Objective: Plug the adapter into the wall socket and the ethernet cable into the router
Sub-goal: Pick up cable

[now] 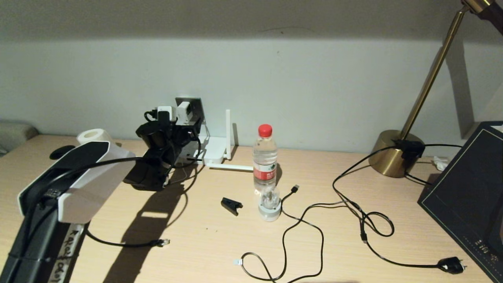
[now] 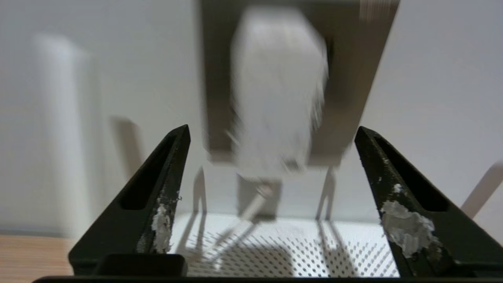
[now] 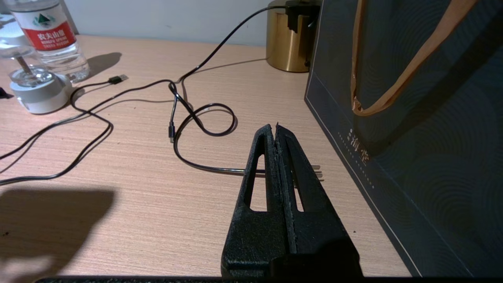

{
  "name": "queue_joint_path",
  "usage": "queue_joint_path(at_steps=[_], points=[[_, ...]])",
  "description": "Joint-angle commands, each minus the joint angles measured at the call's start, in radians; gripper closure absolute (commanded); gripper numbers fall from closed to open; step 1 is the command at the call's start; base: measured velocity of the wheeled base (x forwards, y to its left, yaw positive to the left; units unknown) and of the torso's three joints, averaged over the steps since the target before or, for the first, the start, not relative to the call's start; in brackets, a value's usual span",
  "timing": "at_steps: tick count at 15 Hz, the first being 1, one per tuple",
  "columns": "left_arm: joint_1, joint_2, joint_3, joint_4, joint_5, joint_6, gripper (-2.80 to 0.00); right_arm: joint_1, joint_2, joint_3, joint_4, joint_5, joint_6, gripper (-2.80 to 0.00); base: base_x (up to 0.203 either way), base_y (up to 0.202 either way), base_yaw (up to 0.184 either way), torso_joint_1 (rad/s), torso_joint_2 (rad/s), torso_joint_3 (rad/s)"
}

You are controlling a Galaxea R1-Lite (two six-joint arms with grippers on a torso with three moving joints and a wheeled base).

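Note:
The white cube adapter [image 1: 183, 111] sits against the dark grey wall socket [image 1: 195, 103]; how deep it is plugged in I cannot tell. My left gripper [image 1: 181, 126] hangs just in front of it, open, with the blurred adapter [image 2: 279, 90] beyond the fingertips [image 2: 173, 177] and nothing between them. Under it lies the white router [image 1: 214, 151], its perforated top [image 2: 294, 251] in the left wrist view. The ethernet cable [image 1: 129, 244] lies loose at the table's front left, its clear connector by the arm's shadow. My right gripper [image 3: 275, 127] is shut on nothing, low over the table.
A water bottle [image 1: 265, 157], a white round device [image 1: 269, 208] and a black clip [image 1: 231, 205] stand mid-table. A USB-tipped cable [image 1: 294, 188], the lamp's black cord and plug [image 1: 452, 265], the brass lamp base [image 1: 393, 153] and a dark bag [image 1: 467, 196] fill the right.

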Motion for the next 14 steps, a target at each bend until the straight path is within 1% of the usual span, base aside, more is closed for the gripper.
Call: queue_joint_path(at_steps=[1,5,8,12,14], points=[[0.001,-0.104,0.099,-0.036,0.000,-0.002,-2.80,0.000,0.001,0.035,-0.001,0.001,0.000,0.00,0.000,0.000,0.000,0.000,0.00,0.000],[0.001,-0.238,0.219,-0.041,-0.005,-0.022,-2.80,0.000,0.000,0.035,-0.001,0.001,0.000,0.00,0.000,0.000,0.000,0.000,0.00,0.000],[-0.004,-0.376,0.359,-0.051,-0.056,-0.020,-2.80,0.000,0.001,0.035,-0.001,0.001,0.000,0.00,0.000,0.000,0.000,0.000,0.00,0.000],[-0.005,-0.656,0.566,-0.044,-0.089,-0.020,-2.80,0.000,0.001,0.035,-0.001,0.001,0.000,0.00,0.000,0.000,0.000,0.000,0.00,0.000],[-0.005,-0.822,0.697,-0.008,-0.098,-0.024,-2.80,0.000,0.001,0.035,-0.001,0.001,0.000,0.00,0.000,0.000,0.000,0.000,0.00,0.000]])
